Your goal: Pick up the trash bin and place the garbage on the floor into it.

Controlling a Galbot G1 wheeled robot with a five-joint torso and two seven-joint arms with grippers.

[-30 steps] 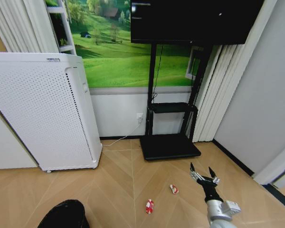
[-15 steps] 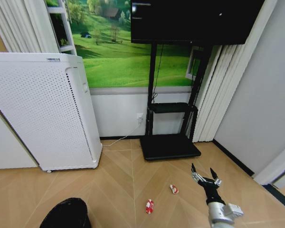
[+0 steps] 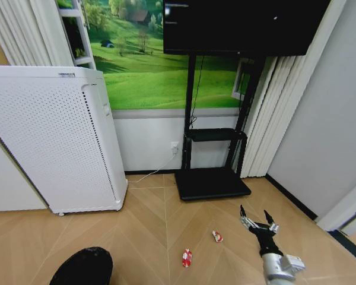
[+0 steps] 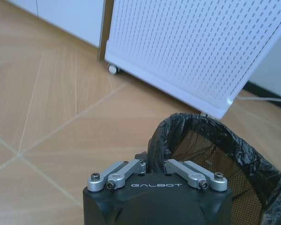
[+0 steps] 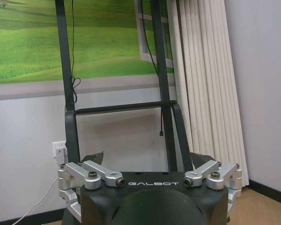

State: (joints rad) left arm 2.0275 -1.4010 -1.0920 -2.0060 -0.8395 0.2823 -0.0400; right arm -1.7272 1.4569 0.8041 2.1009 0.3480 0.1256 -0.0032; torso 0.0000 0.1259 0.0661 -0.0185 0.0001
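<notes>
The trash bin (image 3: pixel 83 266), a black mesh basket lined with a black bag, is sitting at the lower left of the head view, in front of the big white perforated appliance (image 3: pixel 53 136) on its small wheels. In the left wrist view the left gripper (image 4: pixel 155 164) is pinching the rim of the bin (image 4: pixel 215 159), its linkages drawn inward with the bagged edge caught between them. The garbage is lying on the wooden floor (image 3: pixel 154 219) to the right of the bin: one red-and-white wrapper (image 3: pixel 187 257) near the lower middle, and a second, smaller red-and-white piece (image 3: pixel 217 236) just beyond it, towards the black TV stand (image 3: pixel 212 183). The right gripper (image 3: pixel 258 221) is hovering above the floor just right of that second piece, its dark fingers spread wide and holding nothing; in its own wrist view it is facing the stand's legs, a white wall socket (image 5: pixel 59 150) and pale vertical blinds (image 5: pixel 206 79). A dark screen (image 3: pixel 243 27) is hanging above the stand, against a green meadow mural (image 3: pixel 139 71).
</notes>
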